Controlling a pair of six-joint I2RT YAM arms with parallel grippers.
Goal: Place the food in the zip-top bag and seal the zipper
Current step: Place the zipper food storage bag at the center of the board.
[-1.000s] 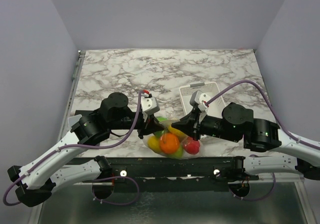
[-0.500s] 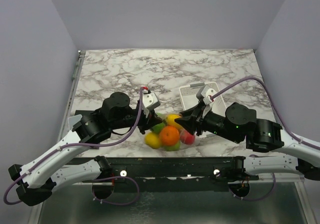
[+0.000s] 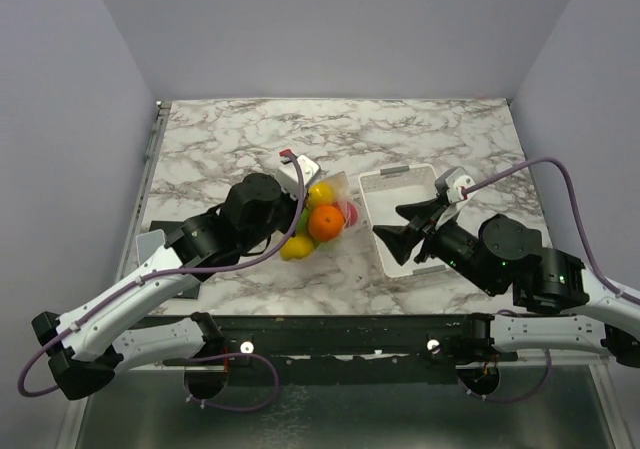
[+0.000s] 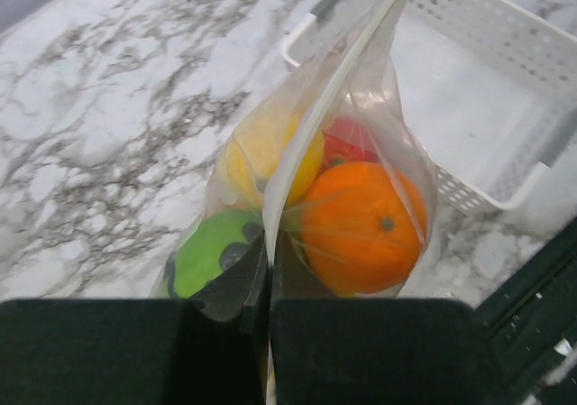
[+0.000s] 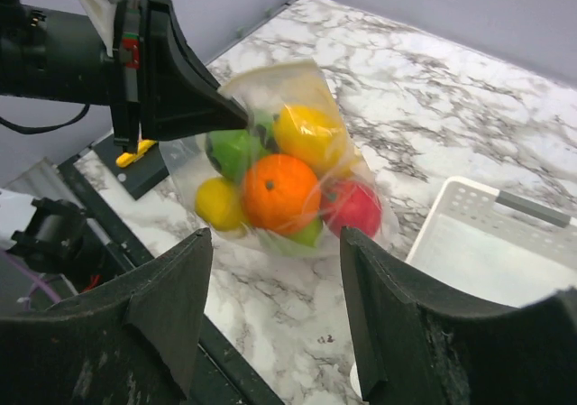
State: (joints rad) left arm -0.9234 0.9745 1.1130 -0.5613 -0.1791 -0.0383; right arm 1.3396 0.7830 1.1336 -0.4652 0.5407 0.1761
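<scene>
The zip-top bag (image 3: 325,219) hangs from my left gripper (image 3: 298,209), which is shut on the bag's upper corner. Its zipper (image 4: 334,89) runs as a pale strip up from the left fingertips (image 4: 252,261). The food is inside: an orange (image 4: 356,229), a striped green ball (image 4: 203,256), two yellow pieces, a red one (image 4: 347,143) and a small green one. My right gripper (image 3: 388,222) is open and empty, to the right of the bag over the tray's left edge. In the right wrist view the bag (image 5: 270,80) is beyond the right gripper (image 5: 275,238), apart from it.
A white perforated tray (image 3: 400,184) lies right of the bag on the marble table (image 3: 230,139). A black block (image 5: 135,166) sits at the table's near left edge. The dark front rail (image 3: 330,324) runs along the near side.
My right gripper has opened, let go of the bag and drawn back right over the tray. The left arm has carried the bag from the front edge toward the table's middle.
</scene>
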